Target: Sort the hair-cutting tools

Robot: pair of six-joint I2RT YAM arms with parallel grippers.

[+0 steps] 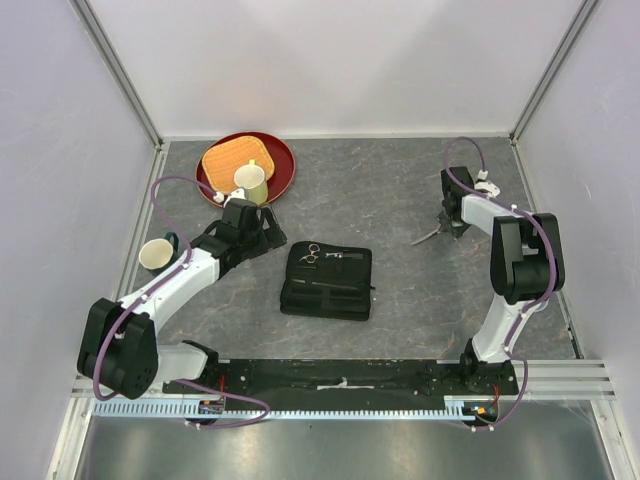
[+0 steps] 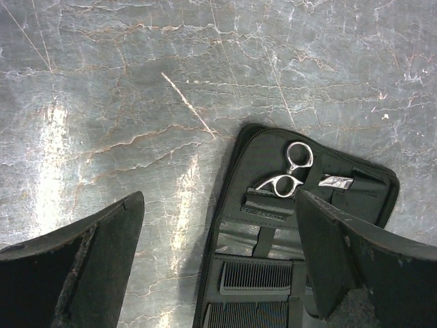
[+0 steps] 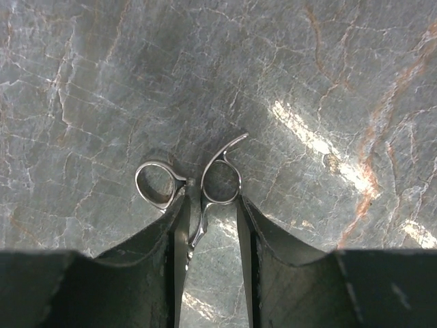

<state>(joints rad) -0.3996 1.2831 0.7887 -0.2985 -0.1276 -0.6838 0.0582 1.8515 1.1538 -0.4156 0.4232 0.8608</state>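
Note:
A black zip case (image 1: 327, 281) lies open mid-table. One pair of silver scissors (image 2: 290, 174) is tucked in a strap of its upper half, and two black combs (image 2: 256, 277) sit in the slots below. My left gripper (image 2: 218, 198) hangs open over the case's left edge with nothing between its fingers. At the right rear, the second pair of scissors (image 3: 205, 184) rests at table level. My right gripper (image 3: 210, 201) straddles them just behind the finger rings. One finger presses the shank and the other touches the right ring. The blades stick out beyond the fingers.
A red round tray (image 1: 280, 160) at the back left carries a woven mat and a pale cup (image 1: 251, 181). A mug (image 1: 157, 254) stands by the left wall. A small white object (image 1: 487, 185) lies behind the right arm. A small silver piece (image 2: 336, 182) sits in the case.

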